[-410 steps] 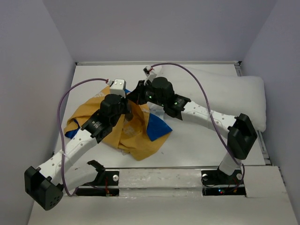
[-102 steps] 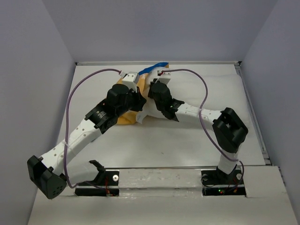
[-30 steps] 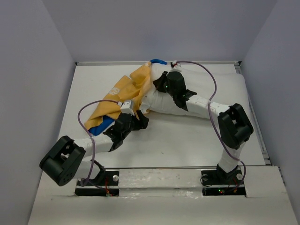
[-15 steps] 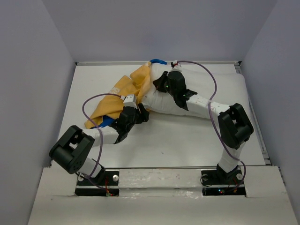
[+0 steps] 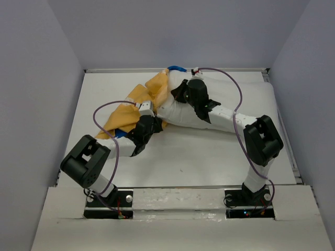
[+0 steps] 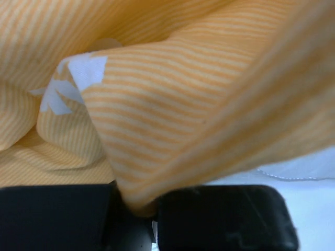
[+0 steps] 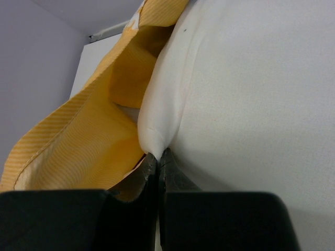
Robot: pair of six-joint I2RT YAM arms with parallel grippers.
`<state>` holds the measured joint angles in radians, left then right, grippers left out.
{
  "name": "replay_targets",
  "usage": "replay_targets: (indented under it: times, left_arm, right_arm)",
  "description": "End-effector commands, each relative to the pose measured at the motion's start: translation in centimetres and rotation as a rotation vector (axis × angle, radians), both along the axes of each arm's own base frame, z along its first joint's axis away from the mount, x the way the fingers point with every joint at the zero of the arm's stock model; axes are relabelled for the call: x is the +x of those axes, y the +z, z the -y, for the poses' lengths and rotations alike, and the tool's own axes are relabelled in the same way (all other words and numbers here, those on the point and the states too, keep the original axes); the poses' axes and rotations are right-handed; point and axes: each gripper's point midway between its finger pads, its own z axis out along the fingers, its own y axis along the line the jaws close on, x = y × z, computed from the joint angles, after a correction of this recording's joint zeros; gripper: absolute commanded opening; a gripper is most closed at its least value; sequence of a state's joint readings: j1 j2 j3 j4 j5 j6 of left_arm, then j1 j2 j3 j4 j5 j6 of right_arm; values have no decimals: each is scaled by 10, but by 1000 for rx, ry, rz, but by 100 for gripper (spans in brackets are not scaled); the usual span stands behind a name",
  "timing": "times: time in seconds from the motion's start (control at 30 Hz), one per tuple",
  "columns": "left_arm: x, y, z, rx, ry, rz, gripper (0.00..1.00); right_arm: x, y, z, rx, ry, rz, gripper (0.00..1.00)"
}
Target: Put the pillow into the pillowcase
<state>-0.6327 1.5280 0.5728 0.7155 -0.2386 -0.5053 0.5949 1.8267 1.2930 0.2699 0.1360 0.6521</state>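
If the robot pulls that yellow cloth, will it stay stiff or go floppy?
Probably floppy: the pillowcase lies in crumpled folds, and a fold bunches where the left gripper pinches it. It looks thin, so likely light. A tug would likely stretch one part, not move it all.

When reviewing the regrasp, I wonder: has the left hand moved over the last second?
Yes: seen from above, the left hand has shifted slightly away from the base plate, toward the table's far edge, onto the pillowcase.
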Motion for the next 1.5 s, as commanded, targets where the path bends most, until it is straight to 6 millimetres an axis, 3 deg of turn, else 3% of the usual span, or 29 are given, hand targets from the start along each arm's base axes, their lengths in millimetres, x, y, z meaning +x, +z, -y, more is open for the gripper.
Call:
replay_targets:
  times: [0.0,0.1,0.33,0.53,0.7,0.8,0.87,0.9,1.0,1.13,1.17,1.27,1.4,1.47]
  left_arm:
    - [-2,11,-9,-19,19,50,0]
    - [-15,17,-6,-35,-38,59,0]
    - [-70,38,-7,-64,-186,63,0]
    - [-104,74,4,-166,-317,83,0]
    - [-128,78,23,-183,-446,29,0]
    - [-139,66,33,-150,-496,-57,0]
    - [-141,61,34,-141,-498,-73,0]
    - [-140,59,34,-137,-491,-74,7]
    - [-129,61,29,-122,-437,-51,14]
    - [-112,66,24,-94,-358,-22,33]
    - [-110,67,24,-93,-351,-19,39]
    - [-96,71,21,-93,-289,18,39]
    - [-87,71,28,-88,-285,24,25]
    - [-81,80,28,-107,-264,53,23]
  right_arm:
    - [12,53,18,77,-52,109,0]
    - [16,59,22,86,-59,116,0]
    - [31,85,25,84,-86,168,0]
    - [37,76,28,112,-130,173,0]
    - [44,88,44,104,-213,227,0]
    - [50,98,60,64,-266,253,0]
    - [47,111,63,56,-267,280,0]
    - [47,116,65,49,-274,293,0]
    - [42,127,65,41,-254,311,0]
    - [37,113,60,62,-222,278,0]
    - [34,101,60,58,-217,261,0]
    - [30,97,57,76,-196,253,0]
    - [26,89,51,84,-156,240,0]
    - [23,80,50,84,-147,225,0]
